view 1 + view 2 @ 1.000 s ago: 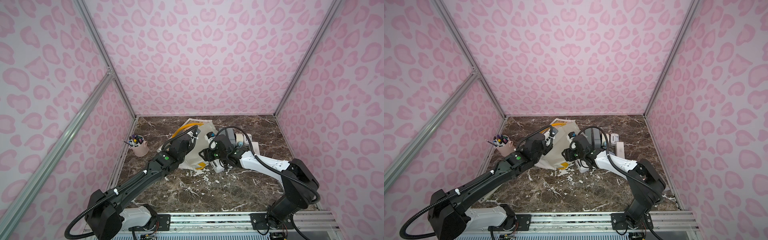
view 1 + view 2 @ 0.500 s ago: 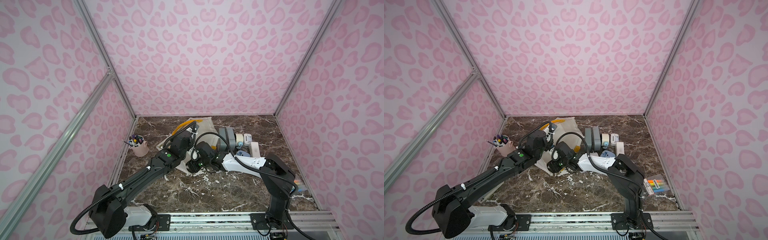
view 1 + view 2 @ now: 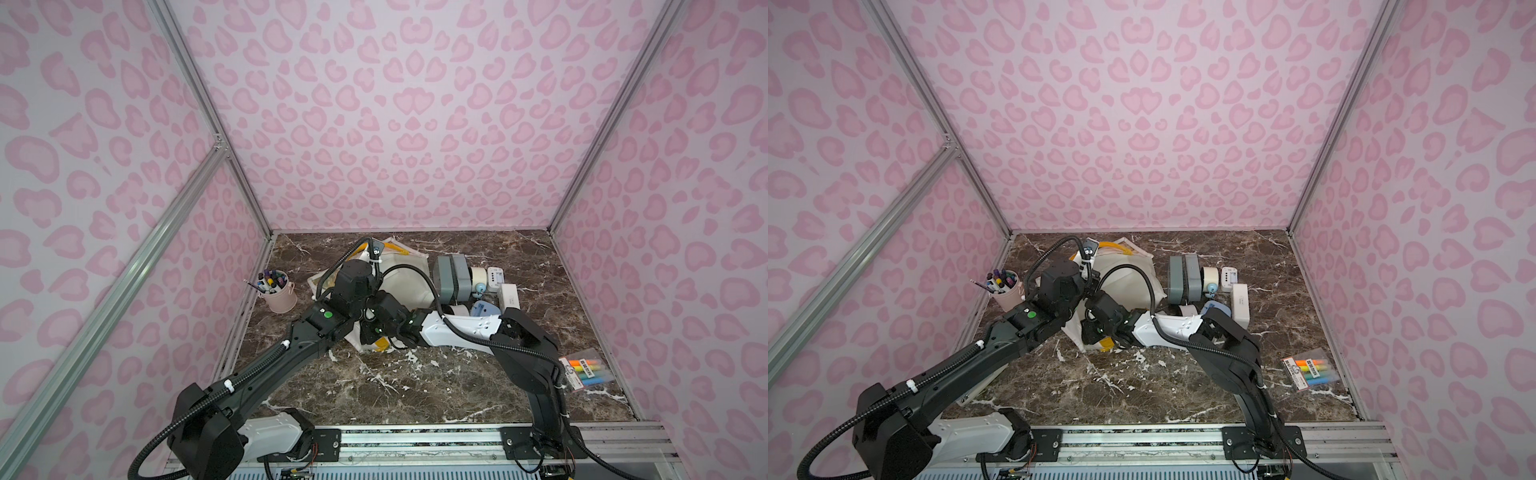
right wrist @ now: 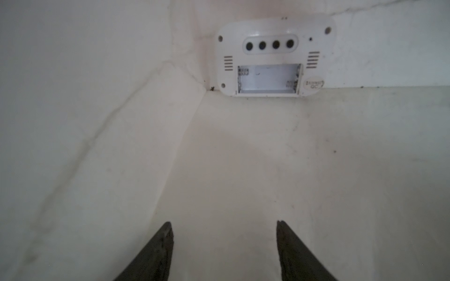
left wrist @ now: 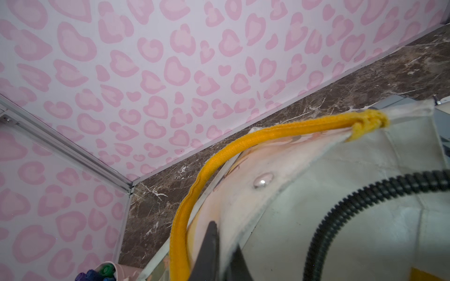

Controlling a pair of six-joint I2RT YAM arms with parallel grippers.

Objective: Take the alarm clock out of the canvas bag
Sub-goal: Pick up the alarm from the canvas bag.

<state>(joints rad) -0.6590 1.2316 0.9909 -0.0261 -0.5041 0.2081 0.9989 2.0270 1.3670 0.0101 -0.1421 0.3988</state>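
Left jaws pinch the canvas bag (image 5: 316, 165) rim, mouth held open. Right jaws spread inside the bag, empty; alarm clock (image 4: 275, 57) sits dead ahead of them at the far seam, well apart. Advance straight, straddle it, avoid snagging cloth.

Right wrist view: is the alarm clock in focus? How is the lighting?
Right wrist view: the alarm clock is reasonably sharp; the canvas bag interior is softly, evenly lit, no glare; the right gripper looks dark and blurred.
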